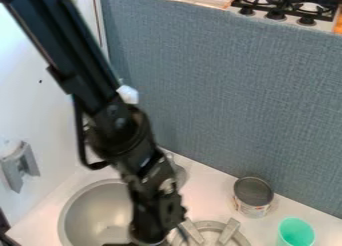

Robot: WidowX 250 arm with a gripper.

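- Gripper (141,241) of mine hangs at the bottom edge, between the sink bowl (97,212) and a round grey piece (211,224); whether it is open or closed, I cannot tell.
- This round grey piece lies just to the side; I judge it stiff, rather smooth, perhaps slippery. I would take hold of one flat bar (230,231).
- Beyond stands a tin can (252,207), upright, dark inside; its contents I cannot make out.
- Farther is a green cup (296,234), open at top, probably light.
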